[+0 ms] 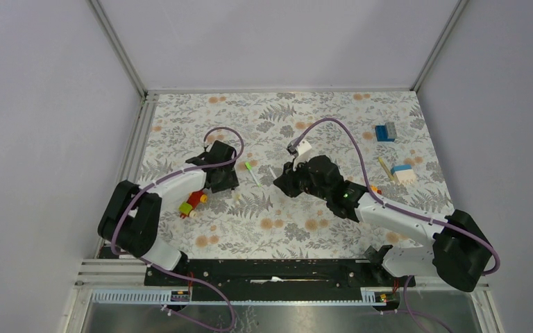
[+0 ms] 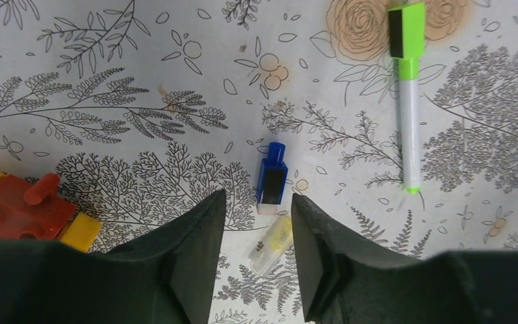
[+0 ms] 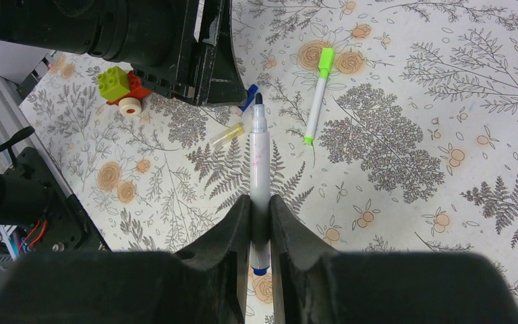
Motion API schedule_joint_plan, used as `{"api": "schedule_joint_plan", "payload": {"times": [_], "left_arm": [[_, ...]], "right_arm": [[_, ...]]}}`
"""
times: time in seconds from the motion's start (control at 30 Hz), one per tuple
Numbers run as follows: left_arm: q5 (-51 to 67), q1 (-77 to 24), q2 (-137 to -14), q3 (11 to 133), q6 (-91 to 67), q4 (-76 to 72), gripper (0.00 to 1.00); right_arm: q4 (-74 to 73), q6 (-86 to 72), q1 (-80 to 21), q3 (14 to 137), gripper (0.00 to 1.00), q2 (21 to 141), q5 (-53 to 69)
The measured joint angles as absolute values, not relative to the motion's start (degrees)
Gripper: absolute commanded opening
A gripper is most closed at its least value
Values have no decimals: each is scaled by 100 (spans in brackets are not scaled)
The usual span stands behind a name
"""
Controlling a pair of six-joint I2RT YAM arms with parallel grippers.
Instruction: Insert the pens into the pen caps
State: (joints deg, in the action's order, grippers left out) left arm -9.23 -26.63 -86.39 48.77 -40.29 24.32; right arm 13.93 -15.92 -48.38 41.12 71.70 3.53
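Observation:
My right gripper (image 3: 260,202) is shut on a white-barrelled pen (image 3: 259,152) with a blue end. It holds the pen above the mat, dark tip pointing away toward the left gripper (image 3: 195,67). My left gripper (image 2: 256,209) is open and low over the mat. A dark blue pen cap (image 2: 272,179) lies just beyond its fingertips, and a clear yellowish cap (image 2: 272,244) lies between the jaws. A white pen with a bright green cap on it (image 2: 408,101) lies to the right. In the top view both grippers (image 1: 225,182) (image 1: 282,182) face each other near the green-capped pen (image 1: 252,173).
A red-yellow-green toy brick (image 1: 193,203) lies by the left arm and also shows in the left wrist view (image 2: 27,212). A blue brick (image 1: 386,132), a white-and-blue block (image 1: 404,173) and a tan stick (image 1: 386,168) lie at the far right.

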Motion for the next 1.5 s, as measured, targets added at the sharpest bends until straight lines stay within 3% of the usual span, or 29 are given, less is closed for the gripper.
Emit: {"api": "schedule_joint_plan", "payload": {"times": [0.27, 0.5, 0.6, 0.8, 1.0, 1.17, 1.5], "left_arm": [[-860, -2663, -9052, 4884, -3916, 2364, 31], [-792, -2663, -9124, 4919, -3817, 2259, 7], [-749, -2663, -9124, 4919, -3747, 2239, 5], [-720, -2663, -9122, 4919, -3632, 2224, 32], [-681, -2663, -9113, 4943, -3649, 2220, 40], [-661, -2663, -9113, 4993, -3649, 2213, 58], [-666, -2663, -9148, 5172, -3640, 2233, 61]], "right_arm": [[1350, -1514, -4838, 4082, 0, 7168, 344], [1347, -1450, -4838, 4069, 0, 7168, 246], [1330, -1433, -4838, 4053, 0, 7168, 235], [1310, -1415, -4838, 4051, 0, 7168, 233], [1310, -1411, -4838, 4051, 0, 7168, 211], [1302, -1396, -4838, 4051, 0, 7161, 200], [1223, -1367, -4838, 4051, 0, 7102, 196]]}}
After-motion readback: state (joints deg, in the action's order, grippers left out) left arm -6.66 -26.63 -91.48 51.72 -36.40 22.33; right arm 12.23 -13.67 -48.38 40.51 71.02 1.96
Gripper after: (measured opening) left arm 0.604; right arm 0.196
